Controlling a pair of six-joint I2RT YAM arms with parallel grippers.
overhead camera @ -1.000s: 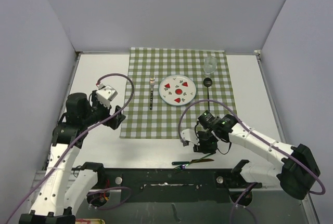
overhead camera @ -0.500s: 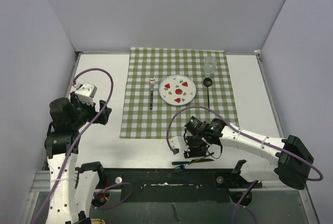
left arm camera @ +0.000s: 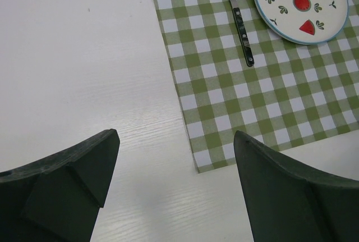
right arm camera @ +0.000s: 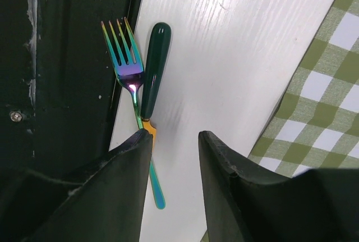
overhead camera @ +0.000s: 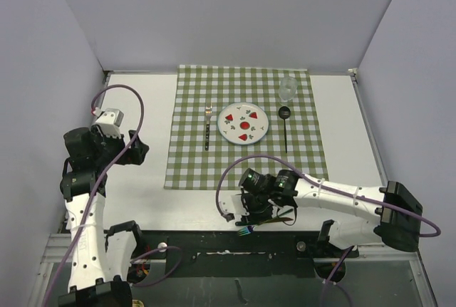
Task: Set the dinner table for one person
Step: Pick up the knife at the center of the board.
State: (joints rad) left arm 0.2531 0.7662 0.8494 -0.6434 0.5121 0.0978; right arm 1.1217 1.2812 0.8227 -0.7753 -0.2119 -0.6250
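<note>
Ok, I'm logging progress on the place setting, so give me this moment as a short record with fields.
On cloth: plate, fork on its left, spoon on its right, clear cup beyond spoon
Off cloth: rainbow fork and green-handled utensil, side by side at near edge of dinner table
Left pincer: open, empty, over bare table beside cloth
Right pincer: open, empty, over rainbow fork's handle

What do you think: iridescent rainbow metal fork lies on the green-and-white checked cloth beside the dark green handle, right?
No. The iridescent rainbow metal fork lies at the near edge of the white tabletop, off the green-and-white checked cloth, beside the dark green handle. The right wrist view shows it.
</note>
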